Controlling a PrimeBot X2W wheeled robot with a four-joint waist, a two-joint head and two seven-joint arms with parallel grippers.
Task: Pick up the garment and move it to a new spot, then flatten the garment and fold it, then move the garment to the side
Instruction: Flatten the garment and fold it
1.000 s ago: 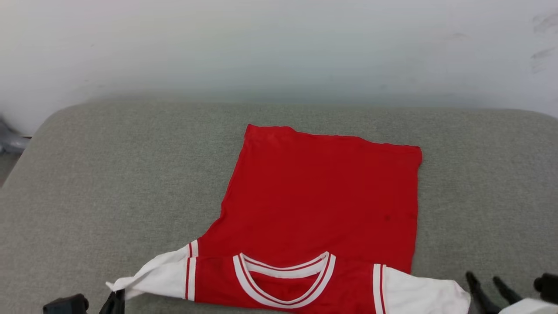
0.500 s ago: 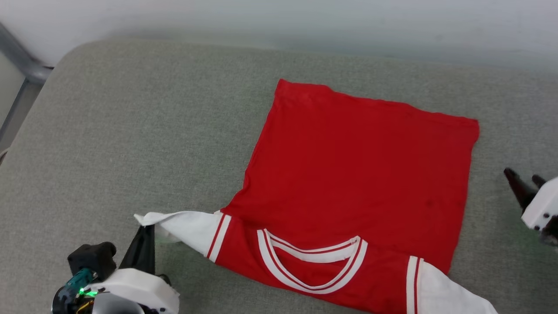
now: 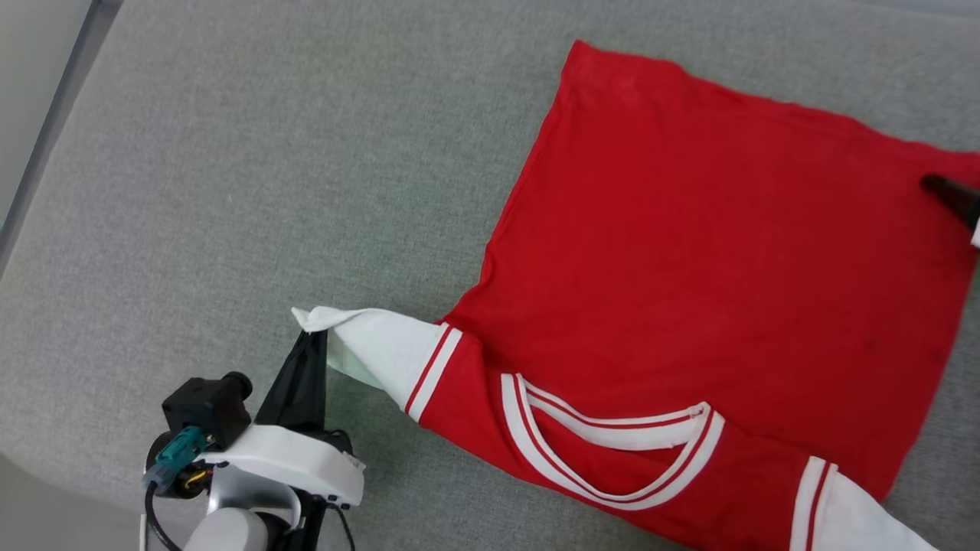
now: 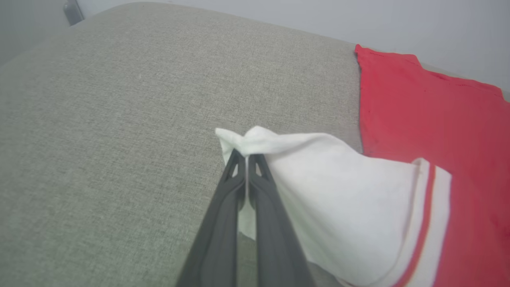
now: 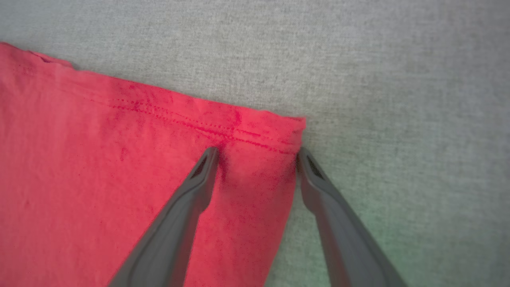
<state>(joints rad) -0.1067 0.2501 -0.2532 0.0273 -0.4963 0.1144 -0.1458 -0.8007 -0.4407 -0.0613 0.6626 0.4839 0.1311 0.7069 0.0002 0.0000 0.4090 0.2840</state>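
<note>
Head camera has tipped down since a second ago, and your right pincer [image 5: 257,153] has gone from beside the right sleeve to the shirt's [image 3: 712,252] far hem corner [image 5: 279,133], spread wide, one tip over red cloth, one over bare worktop [image 5: 398,79]. Left pincer [image 3: 312,340] is clenched on the white sleeve tip [image 4: 255,139], holding it raised. Shirt lies flat, collar nearest the robot, on the grey woven worktop; pale wall [image 4: 398,20] behind.
</note>
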